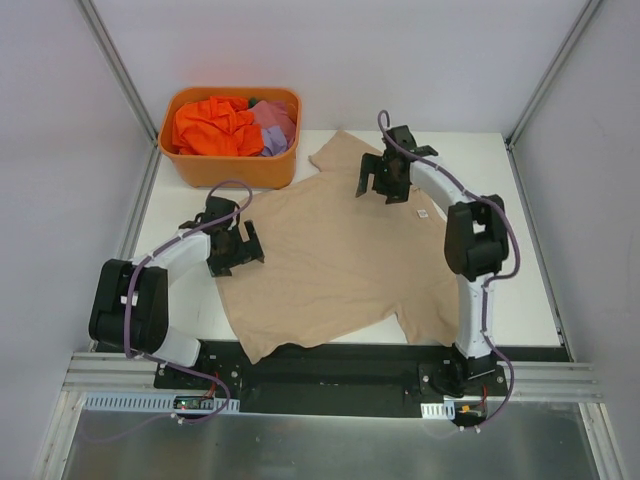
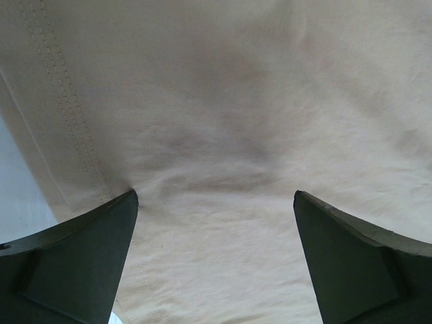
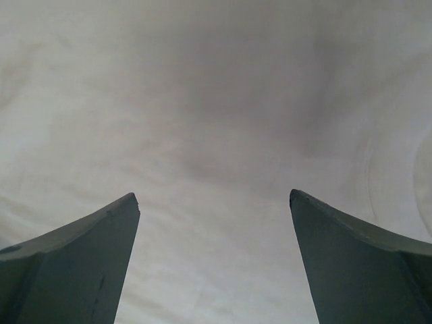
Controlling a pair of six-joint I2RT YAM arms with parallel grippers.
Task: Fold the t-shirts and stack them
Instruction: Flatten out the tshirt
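Beige t-shirt (image 1: 330,260) spread flat, frame centre. Left gripper (image 1: 236,252) at its left edge, right gripper (image 1: 382,183) upper right: both wide open, holding nothing.

This was a robotics lab cell: a white table (image 1: 530,310) boxed in by plain white panels (image 1: 400,60) on aluminium struts (image 1: 112,70), with the left arm (image 1: 135,300) and right arm (image 1: 475,240) bolted to a metal rail (image 1: 330,385) at its near edge
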